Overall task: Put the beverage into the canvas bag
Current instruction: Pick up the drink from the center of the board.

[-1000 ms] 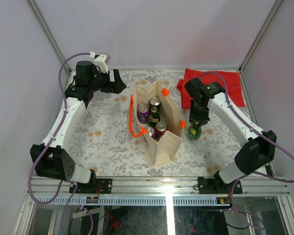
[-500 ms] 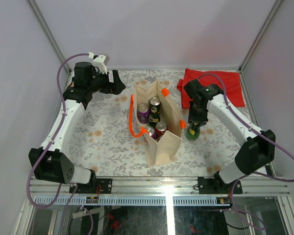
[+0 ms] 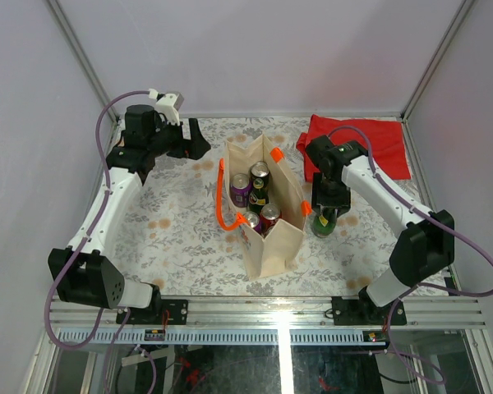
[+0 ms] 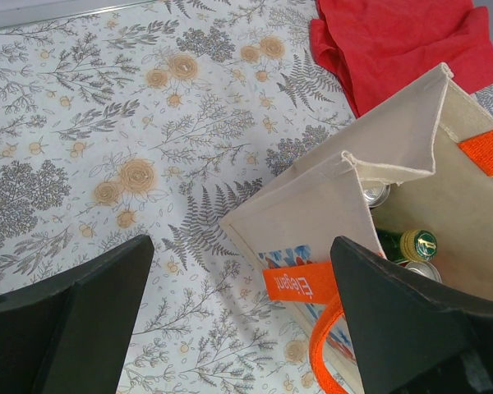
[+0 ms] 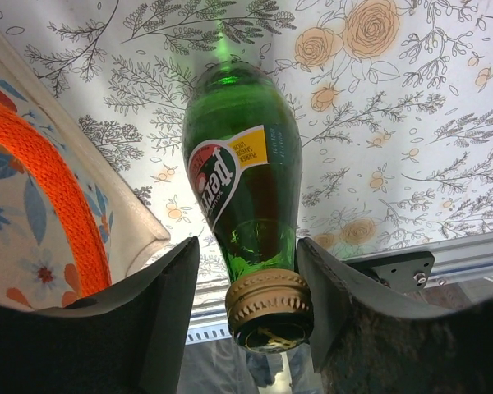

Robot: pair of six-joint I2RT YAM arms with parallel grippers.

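The floral tabletop [image 3: 172,230] carries the green bottle [image 5: 240,189], upright just beside the canvas bag [image 3: 281,242] and outside it. The right jaws straddle its neck, part-open with a gap on one side. The left jaws spread wide and empty near the bag's far corner.

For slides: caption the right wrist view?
Right gripper straddles gold-capped green glass bottle standing beside orange-handled beige canvas bag.
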